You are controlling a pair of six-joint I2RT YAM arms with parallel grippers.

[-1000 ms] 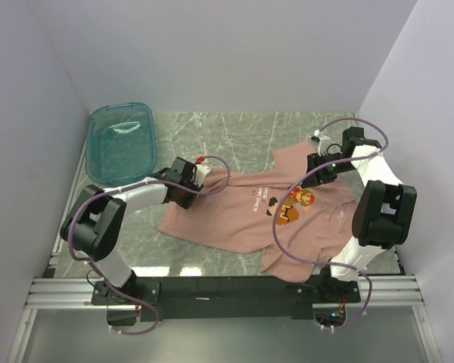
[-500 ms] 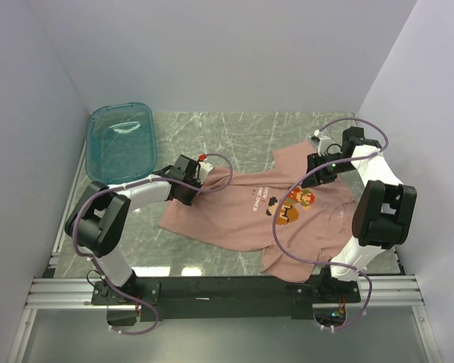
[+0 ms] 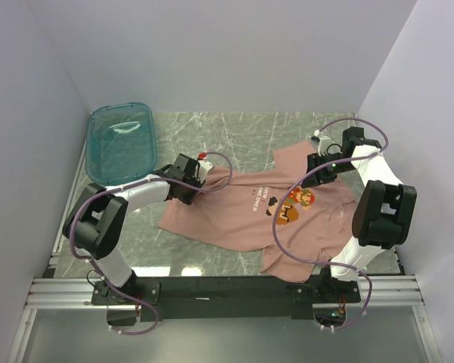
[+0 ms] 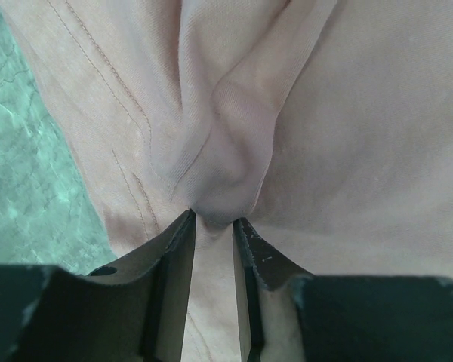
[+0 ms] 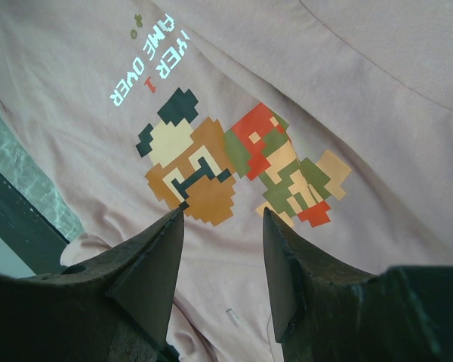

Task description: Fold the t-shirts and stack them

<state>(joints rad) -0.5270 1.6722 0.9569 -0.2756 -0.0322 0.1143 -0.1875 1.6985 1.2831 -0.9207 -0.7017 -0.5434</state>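
Note:
A dusty-pink t-shirt point(image 3: 234, 219) lies spread but rumpled on the marble table, its pixel-figure print point(image 3: 296, 204) and white lettering facing up. My left gripper point(image 3: 203, 175) sits low on the shirt's left part. In the left wrist view its jaws point(image 4: 211, 220) stand a little apart, and a puckered fold of the t-shirt point(image 4: 226, 173) bulges right at the fingertips. My right gripper point(image 3: 316, 165) hovers over the shirt's upper right. In the right wrist view it is open point(image 5: 220, 215) with nothing between its fingers, just above the print point(image 5: 234, 170).
A teal see-through plastic tub point(image 3: 121, 142) stands at the back left by the wall. White walls close in the table on three sides. Bare marble point(image 3: 234, 128) shows behind the shirt. The black base rail point(image 3: 227, 289) runs along the near edge.
My left gripper has risen slightly over the shirt's left part, then held still. The right arm and the shirt's overall lie look unchanged.

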